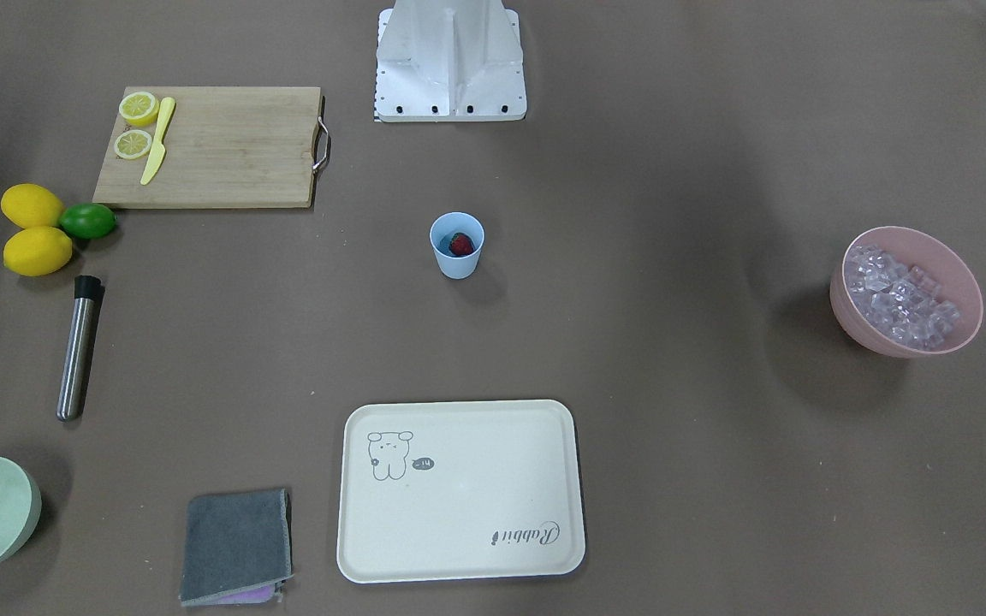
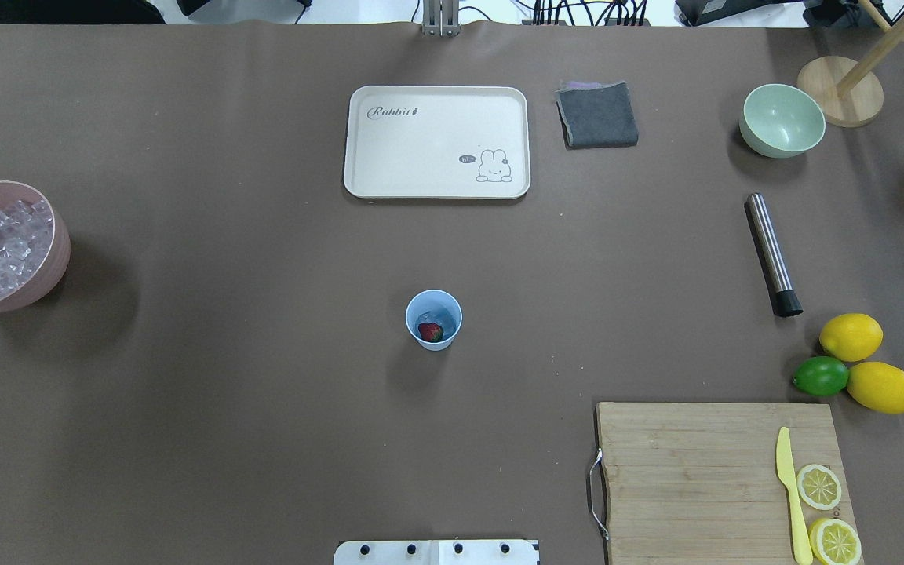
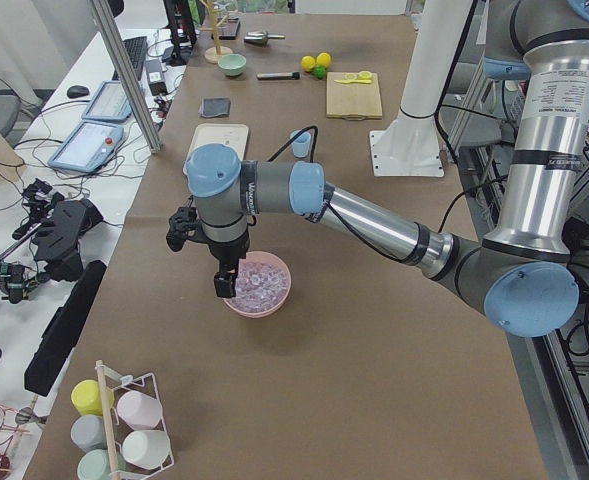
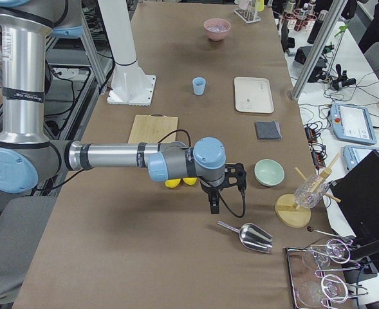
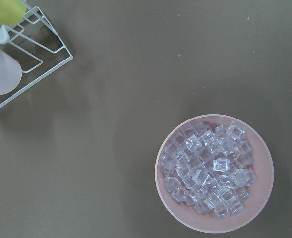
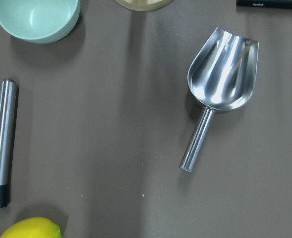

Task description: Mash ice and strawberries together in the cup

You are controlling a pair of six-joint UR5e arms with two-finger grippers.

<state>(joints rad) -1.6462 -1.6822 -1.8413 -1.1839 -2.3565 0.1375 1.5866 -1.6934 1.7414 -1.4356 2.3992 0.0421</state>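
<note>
Over the bench (image 2: 185, 408), the left arm (image 3: 374, 215) and right arm (image 4: 112, 156) are caught only by the side views, so whether the left jaws or right jaws are open or closed cannot be told. The pink bowl (image 5: 264, 198), at the overhead frame's left edge, could be tipped by a careless descent. The muddler (image 1: 78, 346) could be rolled away by an off-centre pinch. The scoop (image 6: 224, 69), missed by the front-facing view, is revealed by the right wrist view. The light cup (image 1: 457, 263), mid-frame, could be toppled by a slanted thrust. The strawberry (image 1: 460, 245) is held inside it; the ice (image 5: 210, 168) is heaped in the bowl.
</note>
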